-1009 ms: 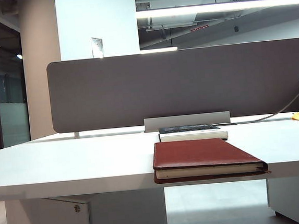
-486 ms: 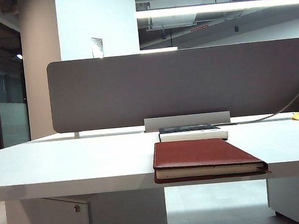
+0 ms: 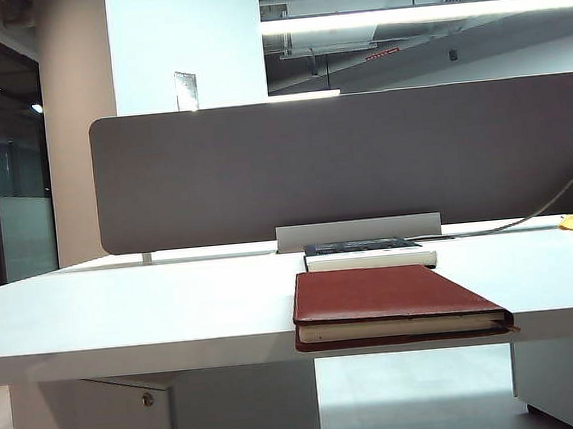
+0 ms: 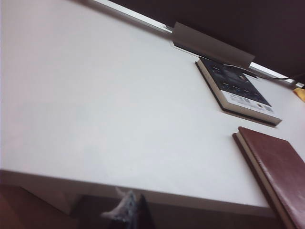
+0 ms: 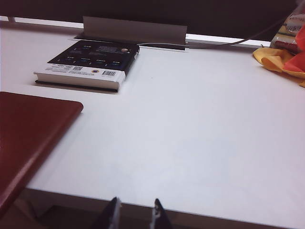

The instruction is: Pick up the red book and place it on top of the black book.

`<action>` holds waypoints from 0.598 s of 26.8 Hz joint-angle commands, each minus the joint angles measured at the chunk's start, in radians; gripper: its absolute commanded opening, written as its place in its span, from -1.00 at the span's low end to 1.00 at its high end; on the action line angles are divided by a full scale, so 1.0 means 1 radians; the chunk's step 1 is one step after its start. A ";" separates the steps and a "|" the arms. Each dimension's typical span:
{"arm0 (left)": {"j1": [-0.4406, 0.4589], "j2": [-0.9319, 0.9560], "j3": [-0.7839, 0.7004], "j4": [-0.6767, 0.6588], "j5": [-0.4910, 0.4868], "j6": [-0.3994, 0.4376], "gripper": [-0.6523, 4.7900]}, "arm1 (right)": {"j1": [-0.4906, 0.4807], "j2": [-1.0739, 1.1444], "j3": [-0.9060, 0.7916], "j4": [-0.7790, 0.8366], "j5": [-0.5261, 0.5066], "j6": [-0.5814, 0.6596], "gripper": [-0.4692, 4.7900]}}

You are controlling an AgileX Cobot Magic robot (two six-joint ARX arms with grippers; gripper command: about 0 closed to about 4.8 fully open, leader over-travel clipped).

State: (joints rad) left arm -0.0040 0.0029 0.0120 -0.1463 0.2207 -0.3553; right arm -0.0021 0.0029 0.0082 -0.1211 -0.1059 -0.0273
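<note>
The red book (image 3: 389, 301) overhangs the tabletop's (image 3: 124, 309) near edge, just before the black book (image 3: 368, 253); left hand (image 4: 129, 210) closed and empty, right hand (image 5: 135, 213) narrowly parted, both off that edge

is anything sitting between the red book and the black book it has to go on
Nothing visible: only bare white table separates the red book from the black book, whose cover is clear.
</note>
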 commanded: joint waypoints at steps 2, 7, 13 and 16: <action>0.001 0.001 0.058 0.005 0.079 -0.075 -0.77 | 0.001 0.000 -0.003 0.021 -0.004 0.001 -0.46; 0.001 0.001 0.138 0.003 0.161 -0.118 -0.77 | 0.001 0.000 -0.003 0.021 -0.004 0.061 -0.48; 0.000 0.143 0.262 -0.027 0.227 -0.135 -0.77 | 0.001 0.000 -0.003 0.020 -0.004 0.061 -0.48; -0.008 0.338 0.351 -0.028 0.278 -0.123 -0.77 | 0.001 0.000 -0.003 0.021 -0.005 0.062 -0.48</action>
State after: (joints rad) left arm -0.0051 0.2924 0.3367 -0.1802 0.4805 -0.4889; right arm -0.0017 0.0029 0.0082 -0.1204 -0.1066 0.0303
